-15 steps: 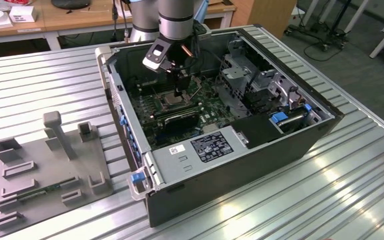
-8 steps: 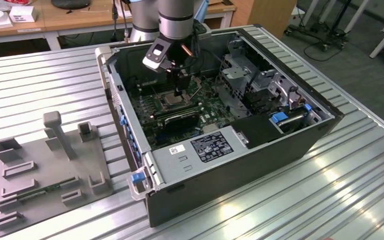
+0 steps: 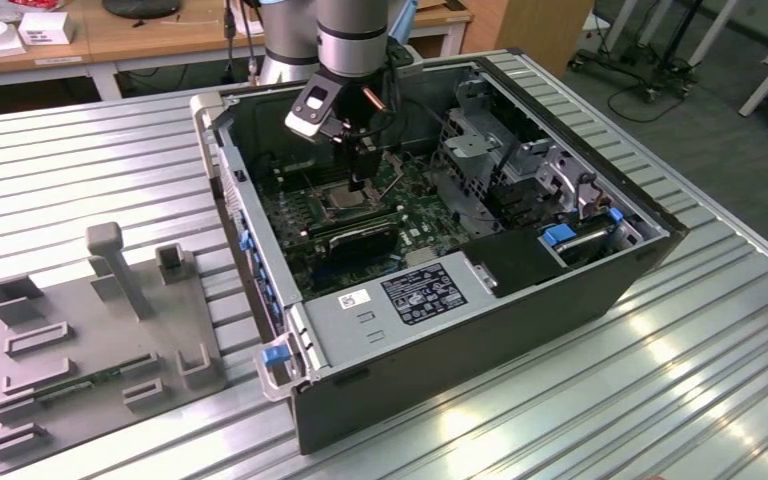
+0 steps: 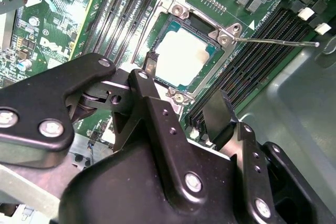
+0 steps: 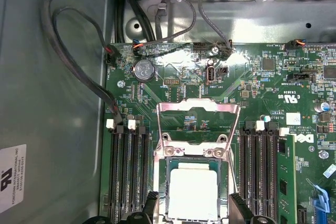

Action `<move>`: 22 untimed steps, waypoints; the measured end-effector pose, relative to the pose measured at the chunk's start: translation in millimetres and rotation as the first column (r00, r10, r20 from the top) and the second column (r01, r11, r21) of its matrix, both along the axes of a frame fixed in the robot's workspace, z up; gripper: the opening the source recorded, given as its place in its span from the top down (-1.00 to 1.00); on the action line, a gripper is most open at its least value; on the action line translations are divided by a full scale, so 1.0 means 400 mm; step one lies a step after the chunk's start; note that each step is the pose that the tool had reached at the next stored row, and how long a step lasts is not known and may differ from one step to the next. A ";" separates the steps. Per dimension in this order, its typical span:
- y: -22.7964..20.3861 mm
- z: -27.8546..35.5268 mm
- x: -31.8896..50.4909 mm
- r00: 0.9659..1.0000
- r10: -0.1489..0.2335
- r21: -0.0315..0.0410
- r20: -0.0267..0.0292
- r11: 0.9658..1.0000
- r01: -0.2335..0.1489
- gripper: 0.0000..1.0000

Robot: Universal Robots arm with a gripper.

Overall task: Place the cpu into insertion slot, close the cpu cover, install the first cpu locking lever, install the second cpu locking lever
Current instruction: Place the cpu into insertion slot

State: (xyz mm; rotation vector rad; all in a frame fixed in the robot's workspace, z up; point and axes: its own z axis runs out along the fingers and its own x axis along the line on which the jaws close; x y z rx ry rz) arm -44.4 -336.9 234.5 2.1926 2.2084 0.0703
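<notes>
The cpu lies flat in the insertion slot, its pale metal top facing up. The cpu cover is swung open and stands up beyond the slot, with green board showing through its window. A thin wire locking lever sticks out sideways from the socket corner. My gripper hangs just above the chip, open, with one black finger on each side of it and nothing held. In the exterior view the gripper reaches down into the open computer case.
Long black memory slots flank the socket on both sides. Black cables loop along the case wall. Drive cages stand at the exterior view's right. A grey fixture plate lies on the ribbed table at that view's left.
</notes>
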 end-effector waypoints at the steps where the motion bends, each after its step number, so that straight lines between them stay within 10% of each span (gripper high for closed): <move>1: 0.000 0.000 0.000 1.000 0.000 0.000 0.000 1.000 0.000 -0.25; 10: 0.000 0.000 0.000 1.000 0.000 0.000 0.000 1.000 0.000 -0.23; 22: 0.000 0.001 0.000 1.000 0.000 0.000 0.000 1.000 0.000 0.73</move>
